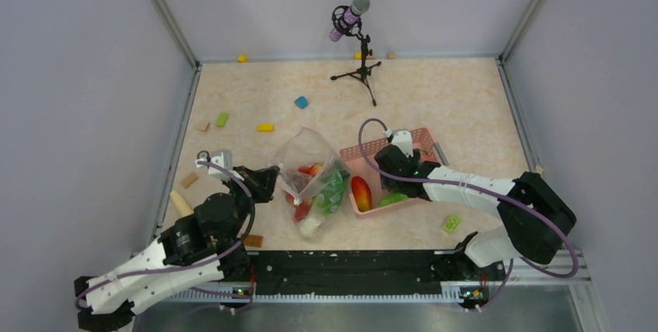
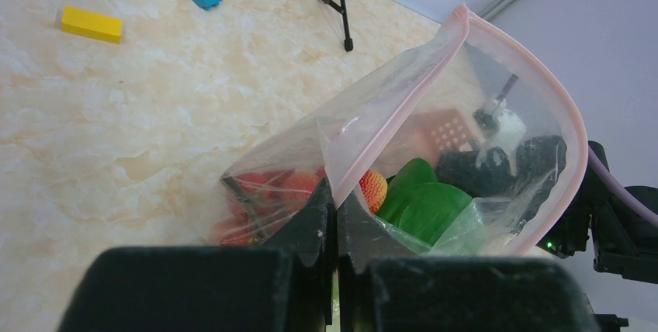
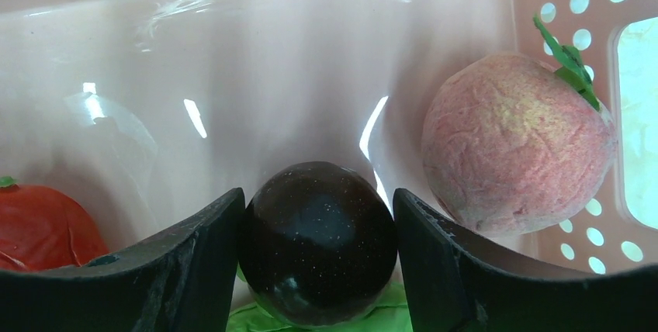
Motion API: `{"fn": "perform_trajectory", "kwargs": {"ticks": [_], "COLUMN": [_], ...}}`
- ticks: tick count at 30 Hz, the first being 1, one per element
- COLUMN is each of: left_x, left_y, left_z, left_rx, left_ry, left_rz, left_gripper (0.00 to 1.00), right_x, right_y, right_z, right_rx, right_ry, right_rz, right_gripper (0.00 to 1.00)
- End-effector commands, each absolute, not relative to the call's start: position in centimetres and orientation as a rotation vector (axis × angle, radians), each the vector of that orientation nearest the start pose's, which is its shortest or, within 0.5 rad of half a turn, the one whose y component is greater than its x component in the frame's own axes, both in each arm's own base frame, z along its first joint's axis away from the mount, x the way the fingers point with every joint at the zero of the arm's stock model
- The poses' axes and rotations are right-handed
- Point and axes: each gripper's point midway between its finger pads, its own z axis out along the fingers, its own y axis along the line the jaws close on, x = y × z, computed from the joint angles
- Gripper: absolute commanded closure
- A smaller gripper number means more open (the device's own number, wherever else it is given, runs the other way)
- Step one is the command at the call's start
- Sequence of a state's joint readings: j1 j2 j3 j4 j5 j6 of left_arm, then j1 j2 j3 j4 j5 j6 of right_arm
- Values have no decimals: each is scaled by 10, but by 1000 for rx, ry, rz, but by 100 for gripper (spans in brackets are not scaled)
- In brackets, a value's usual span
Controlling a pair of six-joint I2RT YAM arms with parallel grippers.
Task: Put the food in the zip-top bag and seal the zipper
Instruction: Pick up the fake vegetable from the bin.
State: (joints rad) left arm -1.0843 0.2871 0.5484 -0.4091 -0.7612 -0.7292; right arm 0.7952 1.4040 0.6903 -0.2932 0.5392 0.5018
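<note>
The left gripper [image 2: 335, 219] is pinched tight on the mouth edge of the clear crinkly zip-top bag [image 2: 465, 107]; the bag lies on the marble-pattern counter [image 1: 434, 99] just beside the pink slatted basket [image 1: 420, 137], holding green leaves [image 2: 423, 204] and several red fruits; the right gripper [image 3: 318, 243] is clamped around 1 dark glossy round fruit [image 3: 318, 219] inside the basket, near a pink fuzzy peach [image 3: 516, 142].

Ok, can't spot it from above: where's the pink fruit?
Right wrist view: the pink fruit lies in the pink basket, by its perforated right wall, just right of the dark round fruit in the right gripper.
</note>
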Motion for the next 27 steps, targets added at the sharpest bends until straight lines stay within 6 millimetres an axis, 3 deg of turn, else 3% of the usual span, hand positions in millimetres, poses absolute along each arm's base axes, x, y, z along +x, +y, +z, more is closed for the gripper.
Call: {"fn": "perform_trajectory", "kwargs": {"ticks": [1, 7, 15, 22, 27], "left_x": [184, 181, 180, 181, 180], "left_y": [-141, -143, -140, -140, -142], "left_z": [248, 251, 254, 253, 252], "left_rx": [-237, -223, -241, -240, -232], "left_ry": [1707, 1702, 1676, 1677, 1679], "left_rz": [-733, -764, -783, -784, -787], "left_gripper": [100, 100, 100, 100, 100], "right_x": [271, 273, 270, 263, 245], "right_y": [166, 164, 173, 186, 208], "right_z": [56, 63, 93, 152, 218], "right_rx": [-111, -96, -97, -80, -127], "right_ry": [2336, 2303, 2224, 2054, 1873], "right_rz": [-91, -80, 72, 330, 625], "right_gripper": [39, 52, 57, 57, 58]}}
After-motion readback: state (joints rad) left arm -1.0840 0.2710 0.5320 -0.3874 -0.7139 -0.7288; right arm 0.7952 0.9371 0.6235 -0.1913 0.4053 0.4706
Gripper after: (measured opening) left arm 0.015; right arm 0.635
